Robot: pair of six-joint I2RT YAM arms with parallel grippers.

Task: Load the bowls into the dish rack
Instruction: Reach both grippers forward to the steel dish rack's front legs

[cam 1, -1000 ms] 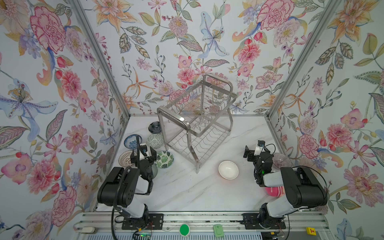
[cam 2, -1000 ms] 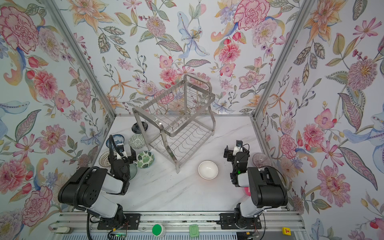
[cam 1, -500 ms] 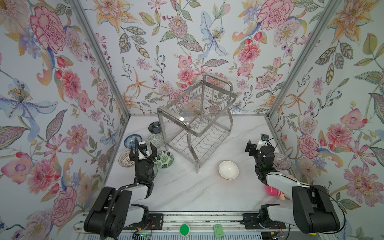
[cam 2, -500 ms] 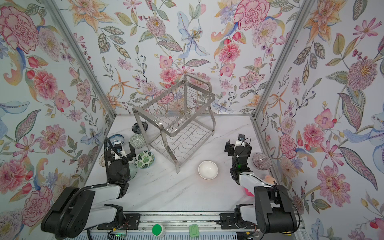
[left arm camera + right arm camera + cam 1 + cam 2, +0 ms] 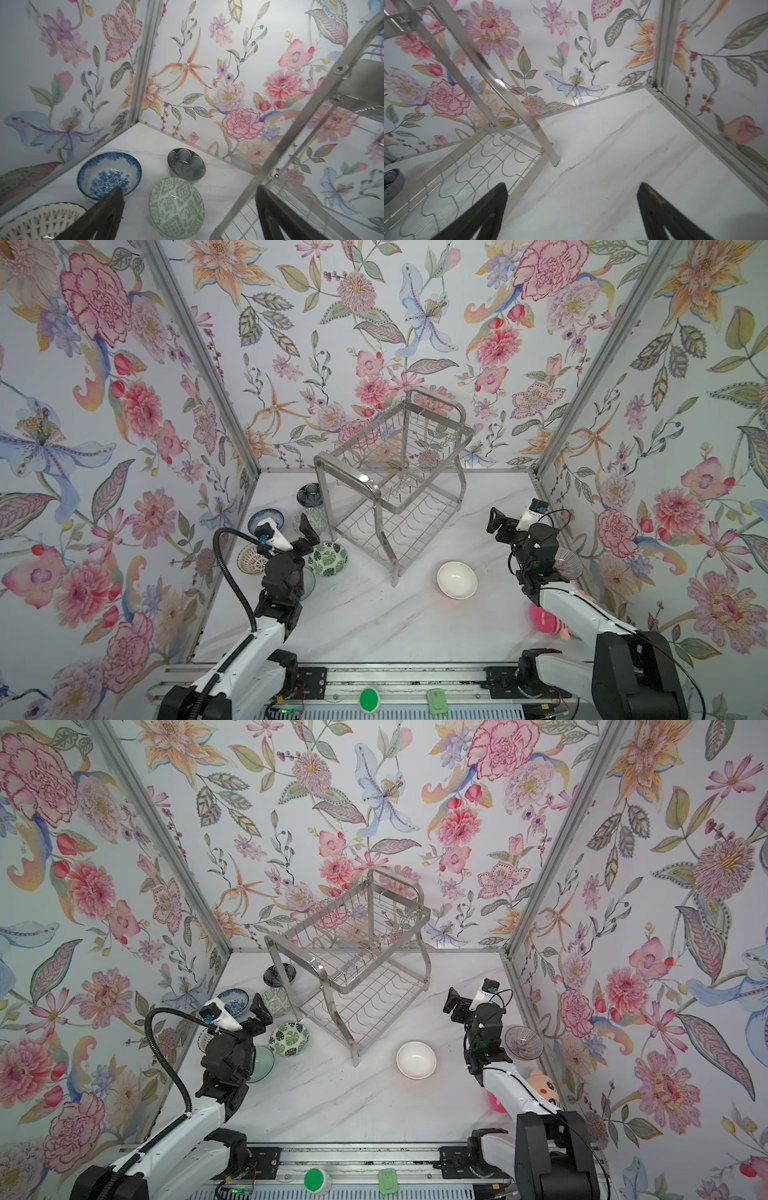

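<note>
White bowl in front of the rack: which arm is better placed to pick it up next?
Right. The white bowl lies on that arm's side, near the open, empty right claw. The left claw, also open, hangs over the patterned bowls left of the dish rack.

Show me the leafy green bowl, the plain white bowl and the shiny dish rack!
leafy green bowl (image 5: 328,558), in a top view, on its leaf-printed inside.
white bowl (image 5: 457,580), in a top view, on the middle of its inside.
dish rack (image 5: 348,473), in a top view, on its front top bar.

Dish rack (image 5: 376,493) ctr; white bowl (image 5: 456,580) nr front leg.
</note>
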